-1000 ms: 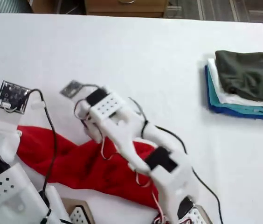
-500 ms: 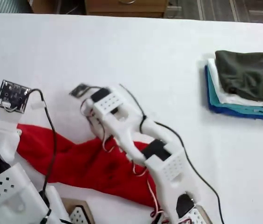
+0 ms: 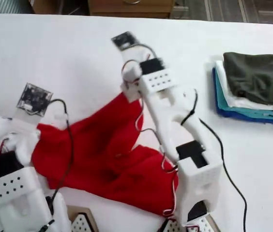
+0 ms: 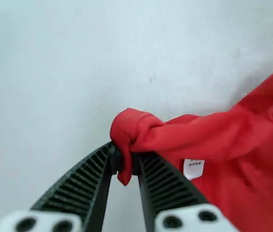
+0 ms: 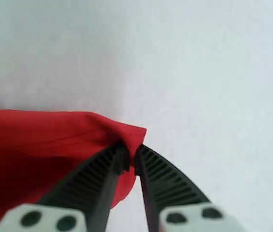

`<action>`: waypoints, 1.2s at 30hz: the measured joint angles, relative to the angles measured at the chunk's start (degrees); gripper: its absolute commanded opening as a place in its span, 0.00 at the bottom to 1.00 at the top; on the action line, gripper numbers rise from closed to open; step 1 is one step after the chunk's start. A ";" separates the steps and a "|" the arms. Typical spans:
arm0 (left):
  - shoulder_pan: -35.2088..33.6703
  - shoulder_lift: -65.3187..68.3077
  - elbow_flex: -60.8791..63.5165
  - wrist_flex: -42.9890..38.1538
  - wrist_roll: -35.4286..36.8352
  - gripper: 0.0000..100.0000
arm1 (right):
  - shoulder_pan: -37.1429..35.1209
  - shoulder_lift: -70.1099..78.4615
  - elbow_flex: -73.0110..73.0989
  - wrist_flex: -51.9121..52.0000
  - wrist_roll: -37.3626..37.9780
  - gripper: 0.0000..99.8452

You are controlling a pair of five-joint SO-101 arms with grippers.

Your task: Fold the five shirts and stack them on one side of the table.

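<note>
Red shirt [image 3: 102, 154] crumpled on white bench [image 3: 54, 43], near edge | left fingers [image 4: 85, 179] clamped on bunched hem | right fingers [image 5: 93, 179] clamped on corner, farther out | folded stack [image 3: 255, 84] of four shirts well apart, right side

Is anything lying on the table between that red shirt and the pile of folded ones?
Nothing visible: bare table separates the red shirt from the folded stack, apart from an arm's own black cable.
</note>
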 measured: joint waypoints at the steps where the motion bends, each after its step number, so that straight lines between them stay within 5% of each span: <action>1: 1.05 0.53 0.62 -1.05 0.44 0.03 | 0.62 0.00 -0.18 -1.05 0.00 0.02; 6: 2.46 9.32 3.78 -9.05 0.79 0.03 | 0.97 0.35 -0.18 -6.59 0.00 0.04; 14: 2.90 28.40 1.23 -15.65 1.32 0.03 | 1.58 4.04 -0.44 -9.93 -0.44 0.27; 27: 2.73 42.11 -6.77 -15.82 6.59 0.03 | 5.01 14.07 -6.24 -9.14 -2.90 0.11; 36: 2.90 42.46 -6.77 -15.82 6.68 0.03 | 2.64 19.78 -19.34 -4.40 -22.15 0.24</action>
